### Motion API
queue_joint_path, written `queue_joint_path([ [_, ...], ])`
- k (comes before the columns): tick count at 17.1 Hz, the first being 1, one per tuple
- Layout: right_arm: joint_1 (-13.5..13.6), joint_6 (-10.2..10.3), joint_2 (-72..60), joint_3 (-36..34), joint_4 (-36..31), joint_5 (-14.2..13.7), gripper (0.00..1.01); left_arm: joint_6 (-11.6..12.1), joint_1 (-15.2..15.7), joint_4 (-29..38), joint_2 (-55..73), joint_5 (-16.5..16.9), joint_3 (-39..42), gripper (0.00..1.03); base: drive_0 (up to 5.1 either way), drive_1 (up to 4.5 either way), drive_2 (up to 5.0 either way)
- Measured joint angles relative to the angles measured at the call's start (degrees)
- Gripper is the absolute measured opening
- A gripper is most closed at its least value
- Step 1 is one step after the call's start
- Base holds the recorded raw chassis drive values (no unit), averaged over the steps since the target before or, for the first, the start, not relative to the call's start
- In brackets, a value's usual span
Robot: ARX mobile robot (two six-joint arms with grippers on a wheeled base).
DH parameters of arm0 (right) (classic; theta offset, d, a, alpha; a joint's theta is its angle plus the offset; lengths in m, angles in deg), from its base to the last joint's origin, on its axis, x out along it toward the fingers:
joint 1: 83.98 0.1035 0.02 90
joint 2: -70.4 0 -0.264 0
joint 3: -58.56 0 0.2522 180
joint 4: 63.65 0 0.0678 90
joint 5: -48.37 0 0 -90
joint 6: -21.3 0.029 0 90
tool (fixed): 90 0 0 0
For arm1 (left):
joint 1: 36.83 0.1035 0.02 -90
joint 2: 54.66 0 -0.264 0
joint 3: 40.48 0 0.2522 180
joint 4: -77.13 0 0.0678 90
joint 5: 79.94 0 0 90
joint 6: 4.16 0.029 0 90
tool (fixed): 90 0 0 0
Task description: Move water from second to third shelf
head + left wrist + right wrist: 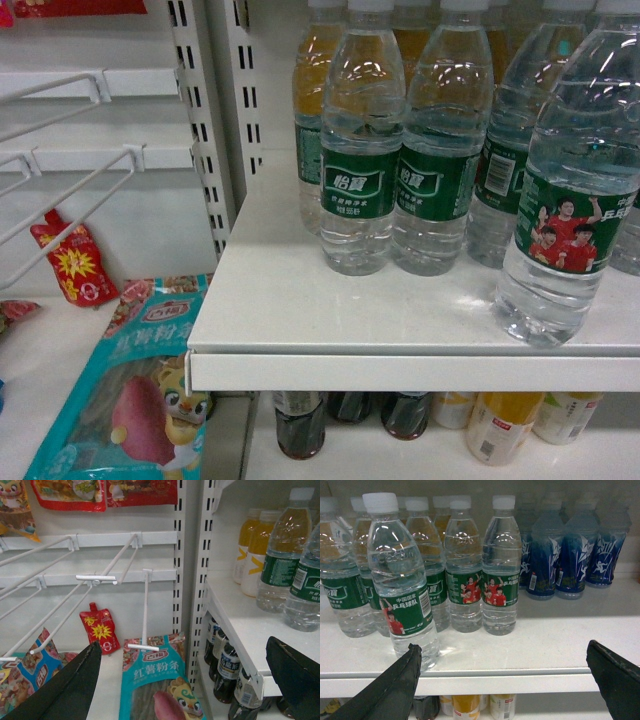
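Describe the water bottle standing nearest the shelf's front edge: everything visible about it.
The water bottle is clear ribbed plastic with a white screw cap, seemingly full. A green wrap label carries white Chinese text, a barcode and red-shirted athletes. It stands upright on the white shelf, ahead of the other bottles and near the front lip, its base resting on the shelf. The right gripper is open in front of it, one finger just before its base; neither finger appears to touch it.

We see a white shelf [300,300] carrying blue-labelled bottles [570,560] toward its right back edge and orange juice bottles [255,555] at its back left corner. Below its front edge stand dark cola bottles [222,667]. Left of the slotted upright [192,570], wire hooks [100,577] project above a teal noodle packet [130,390] and a red pouch [100,630].
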Motion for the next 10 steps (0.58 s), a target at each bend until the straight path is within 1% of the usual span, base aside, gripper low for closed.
queue_joint_path([
  [10, 0.0, 0.0, 0.0, 0.0, -0.02, 0.0, 0.98, 0.0, 0.0, 0.04, 0.0, 0.02, 0.0, 0.98, 0.0, 0.0, 0.0],
])
